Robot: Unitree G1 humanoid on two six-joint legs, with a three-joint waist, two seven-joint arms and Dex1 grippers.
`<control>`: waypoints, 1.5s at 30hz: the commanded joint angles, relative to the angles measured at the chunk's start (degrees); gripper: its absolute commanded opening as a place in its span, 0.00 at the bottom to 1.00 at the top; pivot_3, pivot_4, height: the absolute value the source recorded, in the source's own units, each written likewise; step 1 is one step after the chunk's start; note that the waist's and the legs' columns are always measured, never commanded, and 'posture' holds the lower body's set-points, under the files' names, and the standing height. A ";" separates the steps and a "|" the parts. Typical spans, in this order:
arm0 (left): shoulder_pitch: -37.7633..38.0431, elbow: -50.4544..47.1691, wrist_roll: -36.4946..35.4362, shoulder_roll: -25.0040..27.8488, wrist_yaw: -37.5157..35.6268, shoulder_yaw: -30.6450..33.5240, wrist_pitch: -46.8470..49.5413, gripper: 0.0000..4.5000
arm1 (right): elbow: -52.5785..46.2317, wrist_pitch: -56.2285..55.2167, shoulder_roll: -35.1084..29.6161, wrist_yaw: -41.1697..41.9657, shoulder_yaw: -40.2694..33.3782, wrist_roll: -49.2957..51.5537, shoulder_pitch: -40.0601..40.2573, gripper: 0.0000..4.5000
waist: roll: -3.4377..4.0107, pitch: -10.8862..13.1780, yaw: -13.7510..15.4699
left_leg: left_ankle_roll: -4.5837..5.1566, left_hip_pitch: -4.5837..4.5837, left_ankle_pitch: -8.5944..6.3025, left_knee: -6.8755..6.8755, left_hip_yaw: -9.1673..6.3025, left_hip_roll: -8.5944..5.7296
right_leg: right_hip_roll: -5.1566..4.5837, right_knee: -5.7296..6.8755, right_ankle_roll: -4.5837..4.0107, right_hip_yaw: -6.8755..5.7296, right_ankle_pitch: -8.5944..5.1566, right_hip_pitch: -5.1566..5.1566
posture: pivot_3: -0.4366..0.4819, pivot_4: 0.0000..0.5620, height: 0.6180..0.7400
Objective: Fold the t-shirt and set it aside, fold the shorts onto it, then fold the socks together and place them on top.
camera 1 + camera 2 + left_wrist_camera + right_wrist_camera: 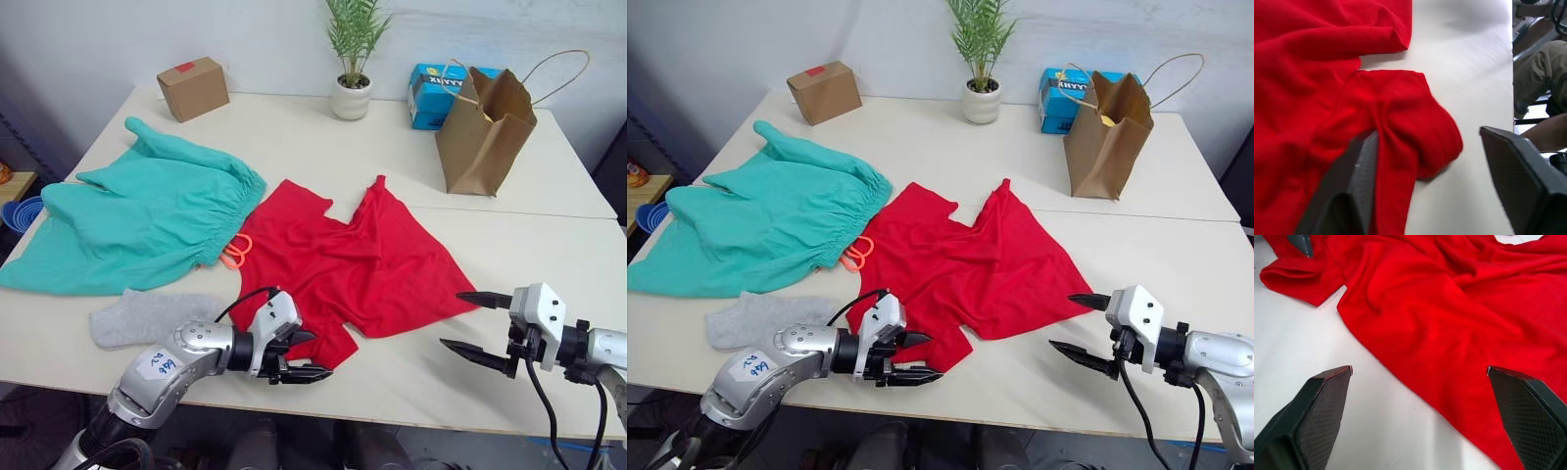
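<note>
Head views: white table (323,137) carries a crumpled bright red cotton t-shirt (367,259) mid-table. Large teal-green fabric shorts (137,220) lie to its left, gathered waistband touching the shirt edge, orange drawstring (235,253) looped between them. Small light grey knit socks (147,315) lie at the near-left edge, just below the shorts. Back row: small brown cardboard box with a red label (193,87), potted green plant in a white pot (352,59), blue carton (431,95) and, in front of that, an open brown paper bag with string handles (485,132) (something yellow shows inside in the right eye view, can't tell what). Blue bowl (22,211) sits off the table's left edge.

Left gripper (306,357) is at the shirt's near sleeve, fingers spread. Right gripper (472,323) sits near the shirt's right corner, not touching, fingers wide apart. Nothing blocks either approach.

Left wrist view: one finger (1359,166) rests on the red sleeve fabric, the other stands over bare table; sleeve between them, not clamped. A person's leg (1540,73) shows beyond the table edge.

Right wrist view: fingers (1322,396) splayed, the left over bare table, the right over the shirt, shirt hem running between them; the left gripper's fingertip shows by the far sleeve.
</note>
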 commanded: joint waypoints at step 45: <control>20.95 -6.46 -5.99 11.39 -13.15 19.89 -15.89 0.00 | 39.54 -25.35 -11.60 25.40 15.88 -10.92 -21.48 0.01 | -0.06 0.11 -0.24 | 0.25 0.52 -0.20 -0.14 -0.17 0.07 | -0.11 -0.32 -0.18 -0.27 -0.11 0.65 | 0.48 0.27 1.00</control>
